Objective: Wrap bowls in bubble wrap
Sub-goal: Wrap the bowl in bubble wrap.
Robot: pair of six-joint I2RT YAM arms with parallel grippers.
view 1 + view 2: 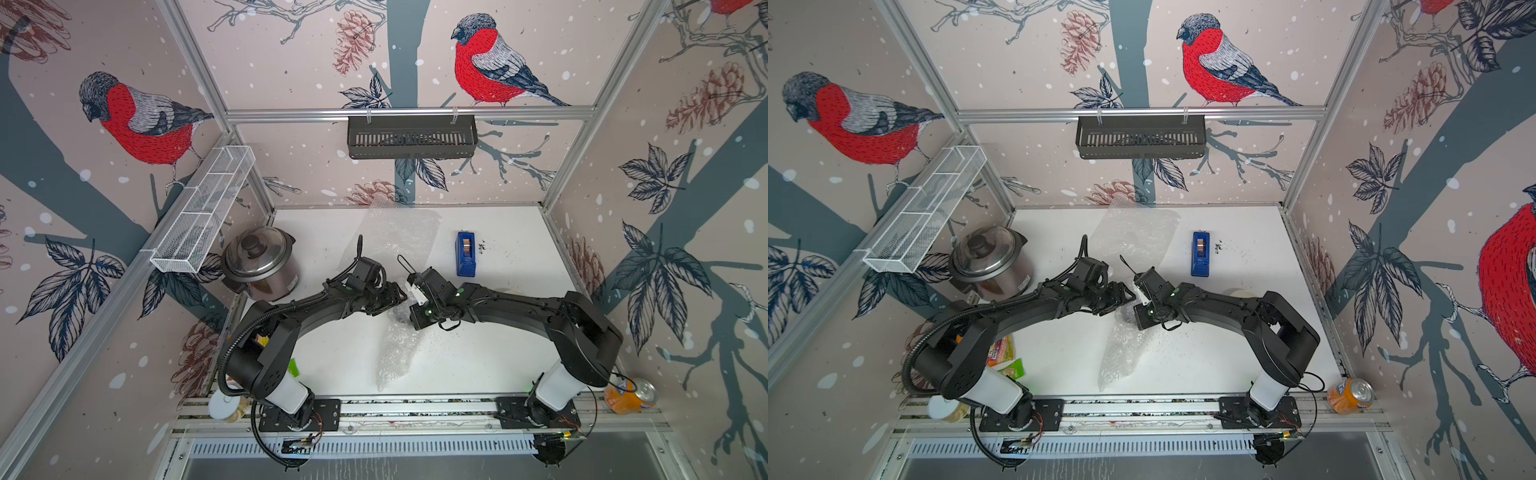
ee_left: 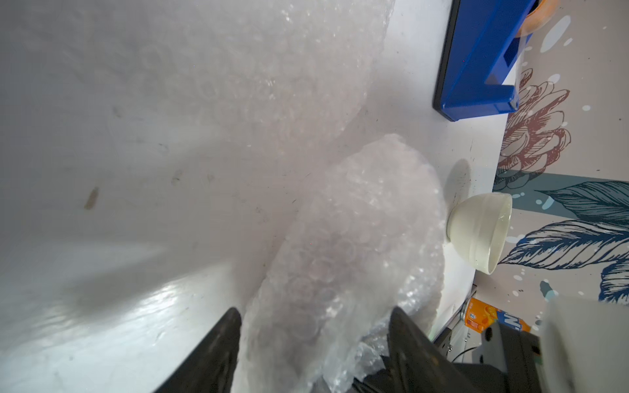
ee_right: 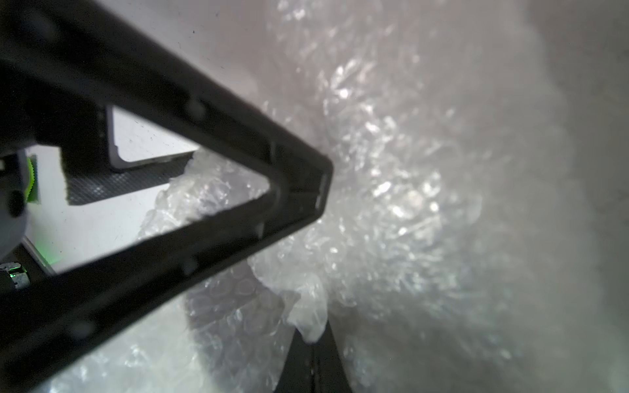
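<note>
A long sheet of bubble wrap (image 1: 395,349) runs from the table's front edge up to where my two grippers meet. In the left wrist view it forms a rounded bundle (image 2: 357,238) with a faint lilac tint inside. My left gripper (image 2: 316,323) is open, one finger on each side of the bundle's near end. My right gripper (image 3: 311,340) is shut on a tuft of the bubble wrap. A cream-white bowl (image 2: 480,231) stands upright beyond the bundle, near the right wall. In a top view its rim (image 1: 1237,293) peeks out behind the right arm. Another bubble wrap sheet (image 1: 399,228) lies flat at the back.
A blue tape dispenser (image 1: 465,253) stands at the back right. A steel lidded cooker (image 1: 259,264) sits at the left edge. An orange soda can (image 1: 629,395) lies off the table's front right corner. Packets and a white lid (image 1: 222,405) sit by the left arm's base.
</note>
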